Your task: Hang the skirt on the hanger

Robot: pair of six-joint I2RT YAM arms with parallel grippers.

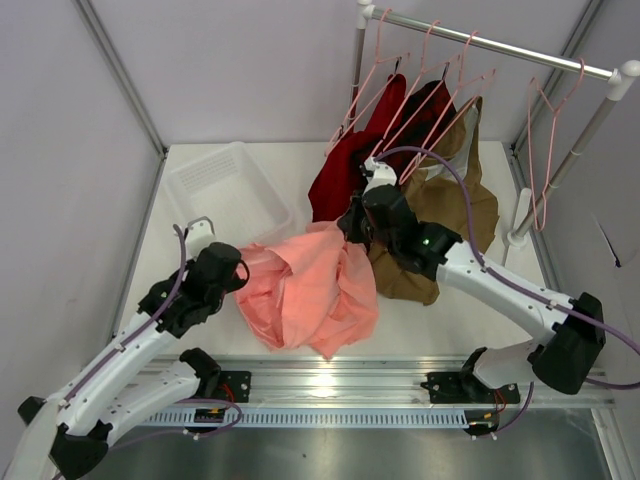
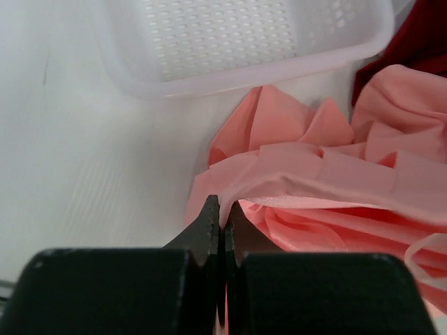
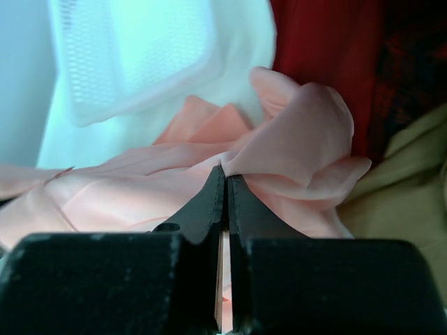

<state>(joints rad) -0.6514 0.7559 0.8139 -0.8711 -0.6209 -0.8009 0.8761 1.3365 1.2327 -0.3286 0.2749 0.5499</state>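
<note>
My left gripper (image 2: 222, 211) clamped on the left edge of the salmon skirt (image 1: 310, 290), my right gripper (image 3: 226, 178) pinching its far-right fold, skirt bunched mid-table, just beside the dark red garment (image 1: 338, 178).

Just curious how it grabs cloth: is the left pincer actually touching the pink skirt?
Touching. The left wrist view shows the left pincer shut, with a fold of the skirt pinched between its tips.
</note>
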